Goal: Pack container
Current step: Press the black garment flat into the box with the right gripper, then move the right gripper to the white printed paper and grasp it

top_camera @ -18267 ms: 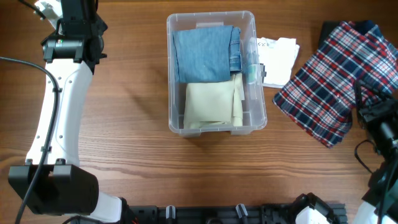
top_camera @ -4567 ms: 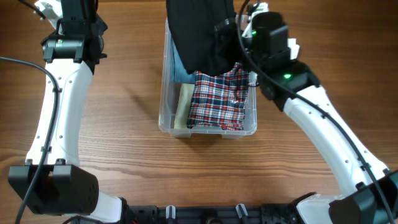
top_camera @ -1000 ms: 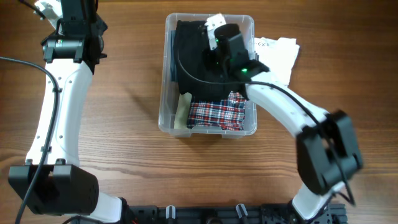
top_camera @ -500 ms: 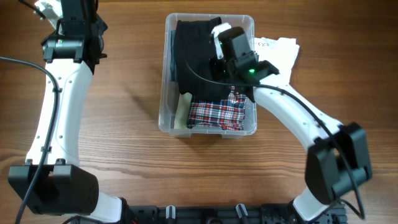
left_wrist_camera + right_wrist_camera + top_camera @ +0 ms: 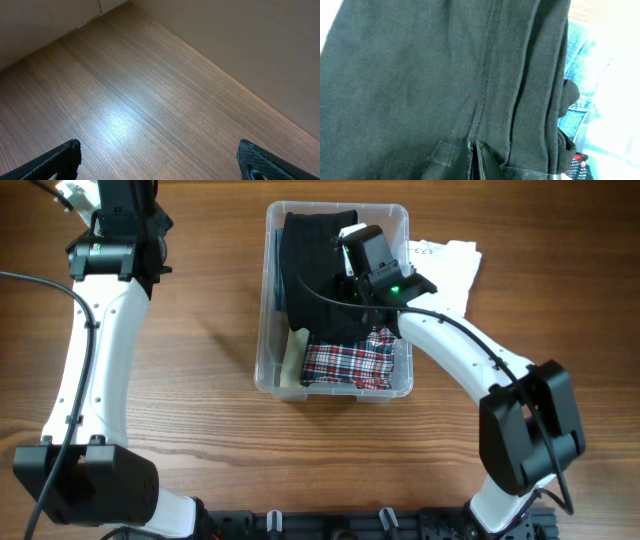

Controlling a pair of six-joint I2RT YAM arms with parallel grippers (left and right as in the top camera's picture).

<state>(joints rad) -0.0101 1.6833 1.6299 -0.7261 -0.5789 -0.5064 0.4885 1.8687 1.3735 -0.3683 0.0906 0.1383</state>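
The clear container stands at the middle back of the table. A black garment fills its far half, and a red plaid garment lies in the near half with a cream garment showing at its left. My right arm reaches in from the right. In the right wrist view my right gripper is shut, its tips pinching the black garment. A blue denim garment shows beside the black one. My left gripper hangs open over bare wood, far from the container.
A white folded garment lies on the table just right of the container. The left arm stretches along the table's left side. Black arm bases line the near edge.
My right wrist has moved left and down, over the black garment. The black and plaid garments are now in the container, and the left arm has not moved.
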